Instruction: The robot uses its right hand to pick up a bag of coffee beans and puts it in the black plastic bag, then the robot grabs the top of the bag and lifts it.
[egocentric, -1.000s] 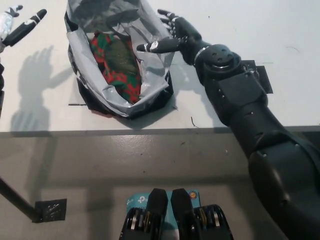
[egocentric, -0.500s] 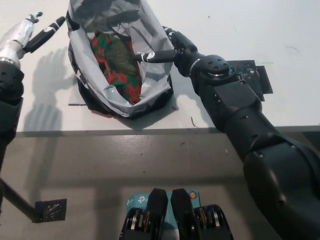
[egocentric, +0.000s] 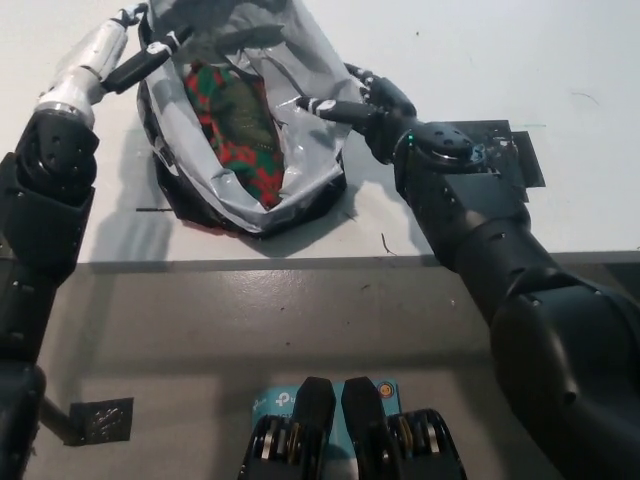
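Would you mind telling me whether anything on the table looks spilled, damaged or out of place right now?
Nothing stands out. The coffee bean bag lies inside the open black plastic bag on the white table, with nothing spilled around it. The left robot hand and right robot hand are at the bag's rim on opposite sides.

Coffee bag (egocentric: 238, 128) inside plastic bag (egocentric: 310, 150)

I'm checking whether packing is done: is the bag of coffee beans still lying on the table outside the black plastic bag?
No, the red-and-green bag of coffee beans lies inside the open black plastic bag.
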